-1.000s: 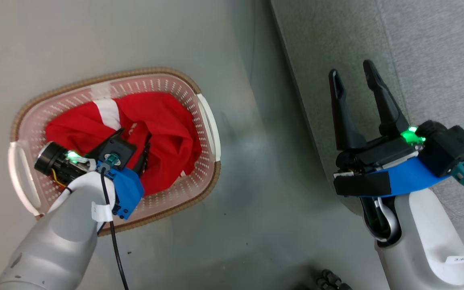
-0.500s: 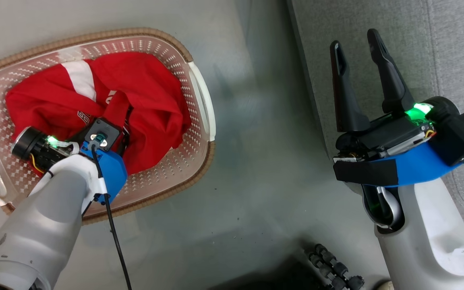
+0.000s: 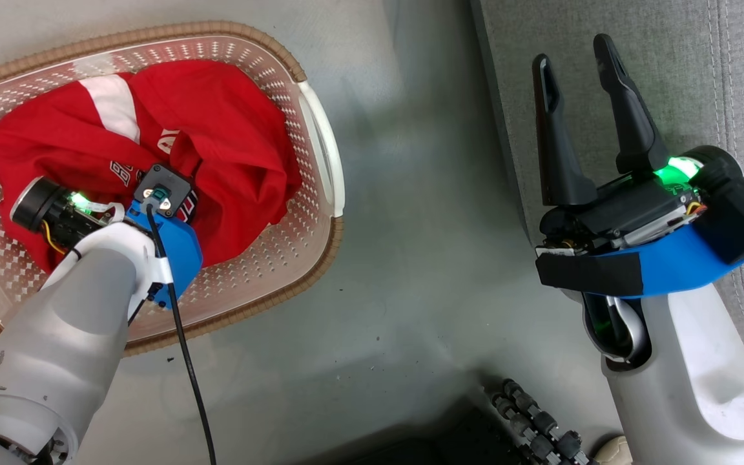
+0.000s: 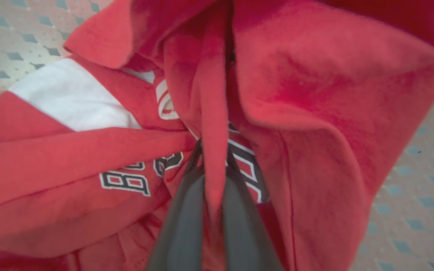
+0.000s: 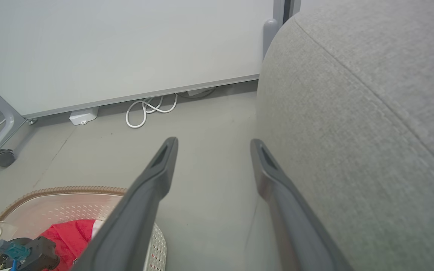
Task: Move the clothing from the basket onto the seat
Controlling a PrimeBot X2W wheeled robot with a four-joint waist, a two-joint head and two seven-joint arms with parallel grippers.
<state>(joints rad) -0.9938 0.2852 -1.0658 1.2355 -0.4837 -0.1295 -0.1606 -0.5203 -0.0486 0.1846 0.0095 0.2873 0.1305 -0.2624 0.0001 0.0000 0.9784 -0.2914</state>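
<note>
Red clothing [image 3: 230,129] with a white stripe and lettering lies bunched in the cream perforated basket [image 3: 262,45] on the floor. My left arm reaches down into the basket. In the left wrist view my left gripper [image 4: 212,150] is shut on a raised fold of the red clothing [image 4: 315,94], which runs up between the two dark fingers. My right gripper [image 3: 573,51] is open and holds nothing. It hovers at the near edge of the grey seat [image 3: 688,58], fingers pointing away from me. In the right wrist view the right gripper [image 5: 213,142] stands beside the seat [image 5: 371,113], with the basket [image 5: 62,190] at lower left.
Bare grey floor [image 3: 423,226] separates the basket from the seat. A black ribbed part [image 3: 533,420] shows at the bottom edge. By the white wall panel lie a coiled white cable [image 5: 149,109] and a castor on a grey stand leg [image 5: 0,158].
The left gripper has closed on a fold of the red clothing inside the basket. The head camera has shifted, sliding the basket up and left. The right gripper stays open.
</note>
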